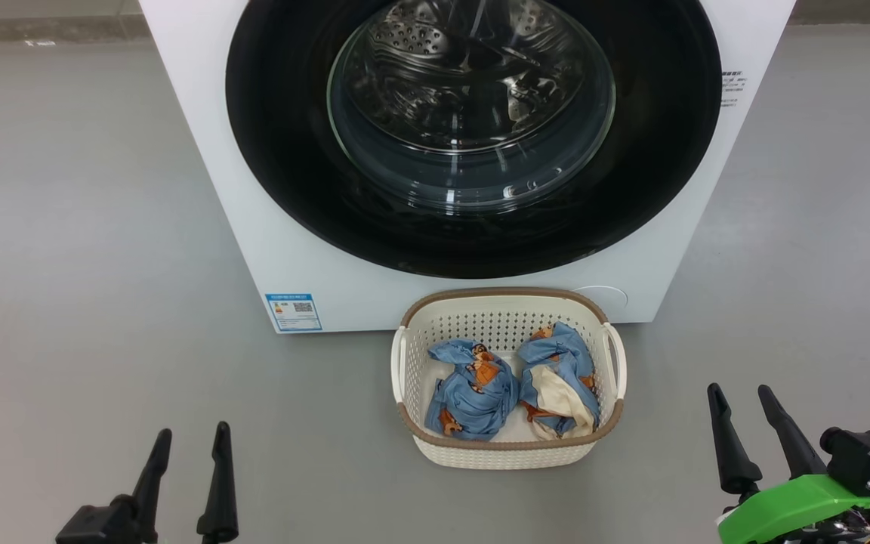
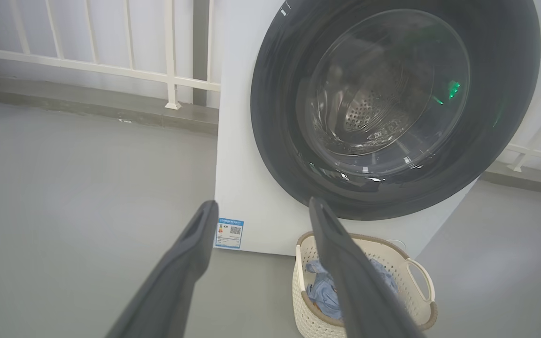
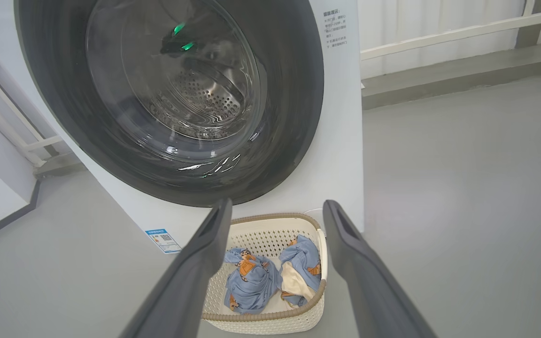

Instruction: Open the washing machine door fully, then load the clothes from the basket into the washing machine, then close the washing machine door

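The white washing machine point(image 1: 254, 227) stands ahead with its round black-ringed glass door point(image 1: 473, 128) shut against the front. Right before it on the floor sits the cream basket point(image 1: 507, 453) holding two light-blue clothes bundles point(image 1: 473, 389) point(image 1: 559, 378). My left gripper point(image 1: 189, 434) is open at the lower left, well short of the basket. My right gripper point(image 1: 741, 393) is open at the lower right, beside the basket and apart from it. The left wrist view shows the door point(image 2: 392, 103) and basket point(image 2: 421, 286) beyond my open fingers; the right wrist view shows the door point(image 3: 172, 94) and basket point(image 3: 261, 321) likewise.
Grey floor point(image 1: 80, 227) spreads on both sides of the machine. A white railing point(image 2: 111, 65) and a low kerb run behind it. A blue label sticker point(image 1: 293, 311) marks the machine's lower left corner.
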### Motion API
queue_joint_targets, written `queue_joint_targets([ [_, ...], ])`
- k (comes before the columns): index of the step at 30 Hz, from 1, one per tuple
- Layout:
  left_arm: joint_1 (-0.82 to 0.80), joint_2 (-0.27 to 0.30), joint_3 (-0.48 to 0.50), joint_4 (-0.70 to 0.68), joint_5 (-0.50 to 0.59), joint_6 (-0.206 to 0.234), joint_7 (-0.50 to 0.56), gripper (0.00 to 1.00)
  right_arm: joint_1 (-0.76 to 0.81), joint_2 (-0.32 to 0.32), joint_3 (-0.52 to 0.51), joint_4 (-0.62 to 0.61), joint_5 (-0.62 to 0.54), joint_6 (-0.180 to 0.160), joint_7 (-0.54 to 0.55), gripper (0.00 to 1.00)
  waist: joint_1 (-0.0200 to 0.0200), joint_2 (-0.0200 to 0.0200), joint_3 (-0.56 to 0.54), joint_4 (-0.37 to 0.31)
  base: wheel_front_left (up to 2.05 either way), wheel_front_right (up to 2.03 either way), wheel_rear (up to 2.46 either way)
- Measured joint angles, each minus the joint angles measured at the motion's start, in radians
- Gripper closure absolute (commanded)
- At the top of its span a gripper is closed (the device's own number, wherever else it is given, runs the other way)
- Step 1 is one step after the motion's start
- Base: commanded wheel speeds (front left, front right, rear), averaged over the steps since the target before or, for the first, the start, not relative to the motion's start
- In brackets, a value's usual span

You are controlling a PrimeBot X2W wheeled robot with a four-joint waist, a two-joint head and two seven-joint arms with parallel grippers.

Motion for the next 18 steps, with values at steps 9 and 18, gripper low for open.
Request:
queue_joint_targets([
  [9, -0.021, 0.0, 0.005, 0.005, 0.109, 0.0, -0.027, 0.0, 0.0, -0.003, 0.0, 0.0, -0.097, 0.0, -0.027, 0.0, 0.0, 0.0, 0.013, -0.01, 0.0, 0.0, 0.0],
  [18, -0.022, 0.0, 0.026, 0.025, 0.174, -0.001, -0.039, 0.0, 0.0, -0.005, 0.001, 0.0, -0.149, 0.0, -0.039, 0.0, 0.0, 0.0, 0.016, -0.007, 0.0, 0.0, 0.0],
])
